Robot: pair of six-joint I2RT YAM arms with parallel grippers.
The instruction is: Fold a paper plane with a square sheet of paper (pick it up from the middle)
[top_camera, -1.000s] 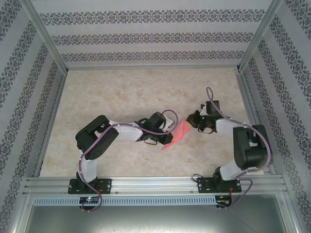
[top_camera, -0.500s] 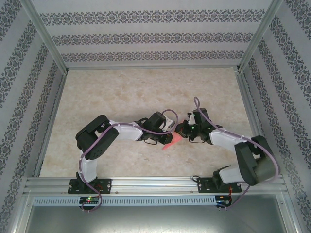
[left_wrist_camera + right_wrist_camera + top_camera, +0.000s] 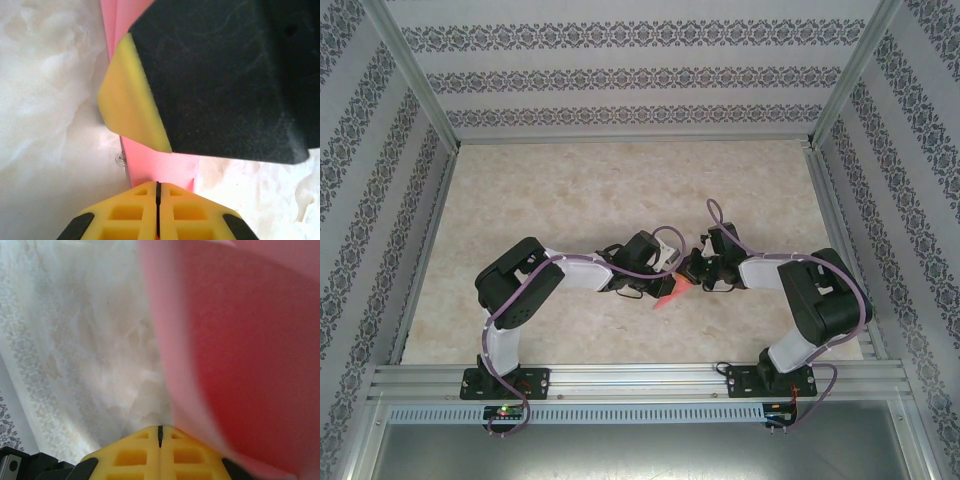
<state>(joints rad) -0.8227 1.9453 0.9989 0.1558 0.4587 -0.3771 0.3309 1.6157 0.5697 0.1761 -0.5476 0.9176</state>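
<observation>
The pink-red paper [image 3: 669, 296] is folded, and a small part of it pokes out below the two grippers where they meet mid-table. My left gripper [image 3: 666, 274] is shut on its near edge; in the left wrist view the paper [image 3: 160, 162] runs up from the shut jaws [image 3: 157, 186]. A black and yellow finger of the right gripper [image 3: 225, 75] lies over that paper. My right gripper [image 3: 688, 270] is shut, its jaws [image 3: 160, 429] closed with no gap. The blurred paper [image 3: 250, 365] lies against their right side. No dart shape shows.
The marbled tabletop [image 3: 600, 190] stretches open behind and to the left of the grippers. Patterned walls and aluminium posts [image 3: 412, 80] box it in. A metal rail [image 3: 640, 378] runs along the near edge by the arm bases.
The right gripper has swung left, closing on the left gripper and covering most of the paper. The left arm has stayed put.
</observation>
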